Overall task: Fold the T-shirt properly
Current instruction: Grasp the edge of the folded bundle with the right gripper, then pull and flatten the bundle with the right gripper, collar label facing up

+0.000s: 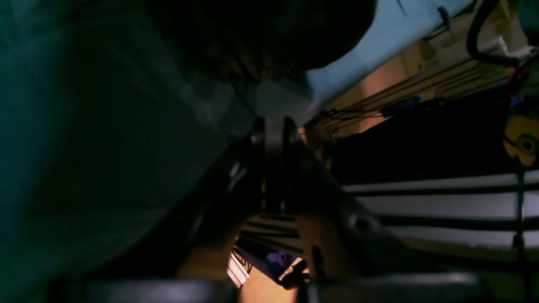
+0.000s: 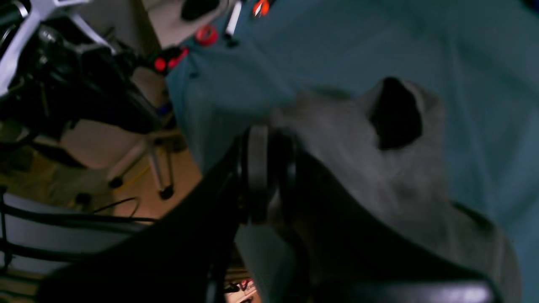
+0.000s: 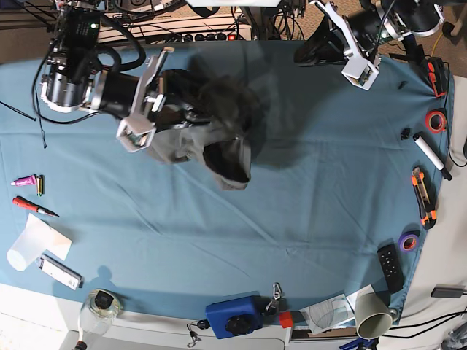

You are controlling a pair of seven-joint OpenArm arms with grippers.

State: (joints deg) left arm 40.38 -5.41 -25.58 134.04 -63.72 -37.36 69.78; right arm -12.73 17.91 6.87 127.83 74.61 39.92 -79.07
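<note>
The dark grey T-shirt (image 3: pixel 219 138) hangs bunched and lifted over the blue tablecloth (image 3: pixel 306 204) at the back left of the base view, its lower part blurred. My right gripper (image 3: pixel 187 111) is shut on a fold of it. In the right wrist view the grey T-shirt (image 2: pixel 379 176) drapes from the right gripper (image 2: pixel 271 139) across the right side, a dark opening showing in it. My left gripper (image 3: pixel 312 48) sits at the table's back edge, apart from the shirt. In the left wrist view the left gripper (image 1: pixel 273 130) is shut with nothing in it.
Along the right edge lie a red tape roll (image 3: pixel 435 120), a white marker (image 3: pixel 430 154), a utility knife (image 3: pixel 422 195), a purple tape roll (image 3: pixel 408 242) and a remote (image 3: pixel 390 267). A red pen (image 3: pixel 33 208) and white paper (image 3: pixel 36 242) lie left. A blue device (image 3: pixel 233 315) sits at the front.
</note>
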